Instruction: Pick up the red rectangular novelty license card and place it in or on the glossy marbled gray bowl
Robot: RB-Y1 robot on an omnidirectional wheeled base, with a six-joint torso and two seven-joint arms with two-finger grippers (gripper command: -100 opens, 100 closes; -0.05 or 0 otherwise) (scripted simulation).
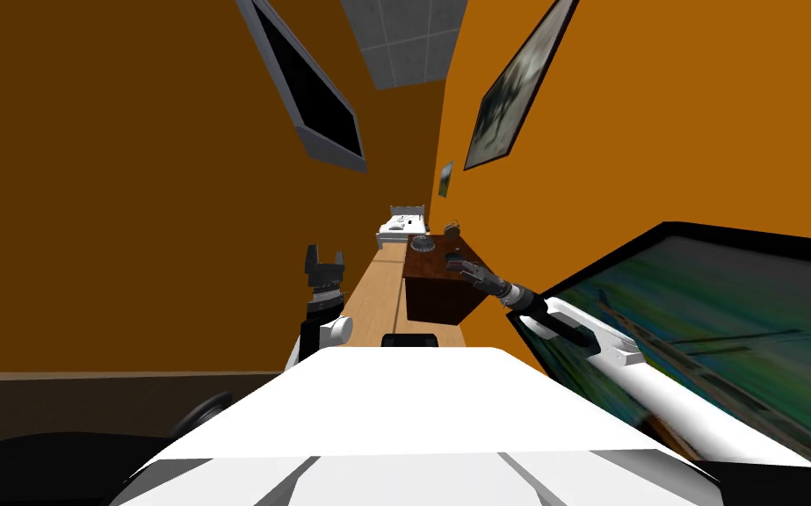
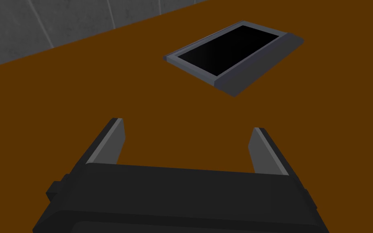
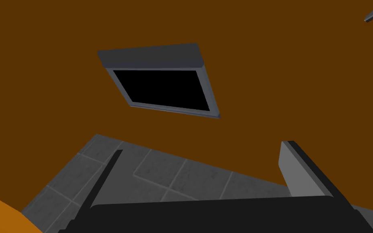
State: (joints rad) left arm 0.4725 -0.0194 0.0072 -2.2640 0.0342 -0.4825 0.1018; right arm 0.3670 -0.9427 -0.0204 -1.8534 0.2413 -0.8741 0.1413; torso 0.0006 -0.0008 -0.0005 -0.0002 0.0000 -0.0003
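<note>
The left gripper stands raised, off to the left of the cabinet and well apart from it; its fingers are spread wide with nothing between them. To that gripper's right runs a strip of pale wooden floor, and beyond the strip, further off, stands a white bed. Right of the floor strip a dark brown cabinet stands against the orange wall. On its top, beyond the right gripper and a little to that gripper's left, sits the grey bowl, apart from the fingertips. A small dark round thing stands just beside the bowl, nearer the wall, too small to name. The right gripper is raised in the air short of the cabinet, on the side of the bowl nearer to me, reaching in from the right on a white forearm; its fingers are parted and hold nothing. The red card is too small to make out on the cabinet from the head camera, so I cannot tell where it lies relative to either gripper. Right of the right arm, a large framed picture in greens hangs on the orange wall, close beside the forearm
</note>
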